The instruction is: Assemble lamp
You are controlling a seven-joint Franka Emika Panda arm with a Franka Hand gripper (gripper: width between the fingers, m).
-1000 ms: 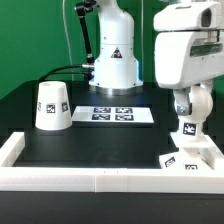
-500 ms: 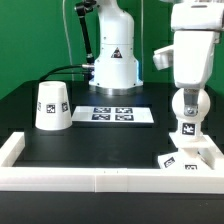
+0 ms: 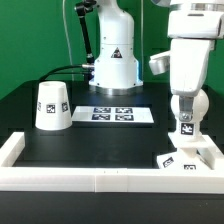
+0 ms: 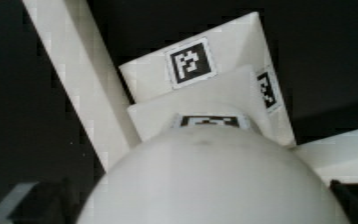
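My gripper [image 3: 184,108] is shut on the bulb [image 3: 185,126], gripping its ball head with the tagged stem pointing down. The bulb stands in the flat square base [image 3: 186,157], which lies in the front corner at the exterior view's right. In the wrist view the ball head [image 4: 202,185] fills the near part between my fingertips; beyond it lies the tagged base [image 4: 208,75]. The cup-like shade [image 3: 52,105] stands mouth down at the exterior view's left, far from the gripper.
The marker board [image 3: 120,114] lies in the middle of the table in front of the arm's pedestal [image 3: 113,65]. A low white wall [image 3: 90,177] borders the table's front and sides; it also shows in the wrist view [image 4: 78,90] beside the base.
The arm's hand has turned and shifted slightly toward the exterior view's left. The bulb stays gripped, standing in the base.
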